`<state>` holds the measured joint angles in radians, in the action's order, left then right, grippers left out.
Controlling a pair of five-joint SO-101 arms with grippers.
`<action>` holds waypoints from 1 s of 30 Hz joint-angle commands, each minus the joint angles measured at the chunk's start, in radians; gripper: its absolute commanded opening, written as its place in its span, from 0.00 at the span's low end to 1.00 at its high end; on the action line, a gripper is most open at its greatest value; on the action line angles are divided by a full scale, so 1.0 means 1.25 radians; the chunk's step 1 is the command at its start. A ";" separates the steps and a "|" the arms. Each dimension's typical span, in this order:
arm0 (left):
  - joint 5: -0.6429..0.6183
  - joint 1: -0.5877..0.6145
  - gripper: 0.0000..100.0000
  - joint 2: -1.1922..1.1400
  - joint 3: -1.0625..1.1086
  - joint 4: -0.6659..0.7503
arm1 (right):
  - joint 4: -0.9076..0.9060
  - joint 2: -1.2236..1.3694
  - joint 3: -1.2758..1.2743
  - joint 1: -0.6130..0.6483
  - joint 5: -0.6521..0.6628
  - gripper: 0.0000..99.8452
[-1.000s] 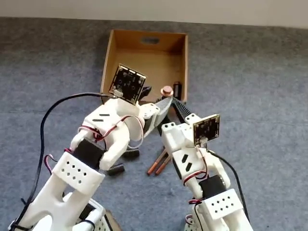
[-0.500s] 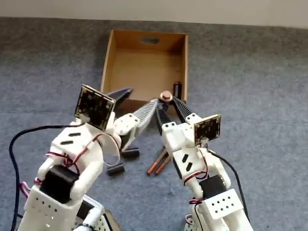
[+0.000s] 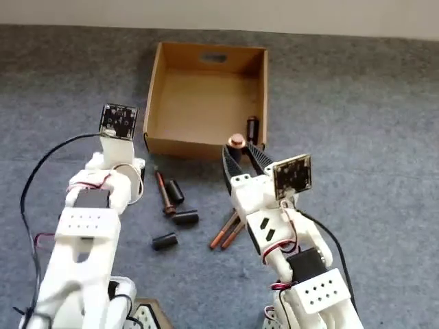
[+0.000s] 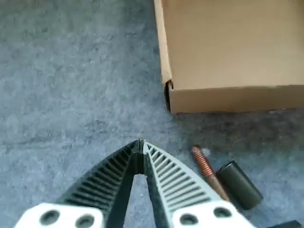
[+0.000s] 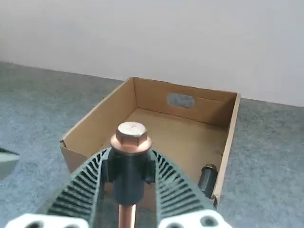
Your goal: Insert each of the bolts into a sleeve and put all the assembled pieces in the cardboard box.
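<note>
Jaws of my right gripper (image 5: 128, 157) are clamped on a black sleeve (image 5: 128, 180) with a copper bolt (image 5: 131, 135) standing upright through it. In the high view this sits mid-frame, just at the near wall of the cardboard box (image 3: 154, 82). My left gripper (image 4: 140, 145), pinched shut and empty, has swung off that piece to the left of the frame, its arm now stretched straight over the carpet (image 3: 357, 103). I judge the insertion done and the drop next. One assembled piece (image 3: 252, 128) lies in the box; loose bolts (image 3: 228, 232) and spare sleeves (image 3: 185, 218) wait lower down.
</note>
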<state>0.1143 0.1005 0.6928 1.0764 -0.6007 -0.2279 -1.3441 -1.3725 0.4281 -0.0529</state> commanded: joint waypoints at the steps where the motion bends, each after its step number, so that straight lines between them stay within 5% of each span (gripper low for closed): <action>1: 0.004 0.003 0.01 -0.078 0.002 0.033 | -0.028 -0.006 0.133 0.001 -0.002 0.01; 12: -0.141 -0.007 0.01 -0.112 0.044 0.060 | -0.028 0.531 0.619 -0.095 -0.007 0.01; 30: -0.146 -0.012 0.01 -0.107 0.080 0.123 | -0.074 1.304 1.051 -0.117 -0.009 0.01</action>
<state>-0.0606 0.0990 0.5547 1.1792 -0.4641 -0.2816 0.2455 -0.1695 0.2977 -0.0529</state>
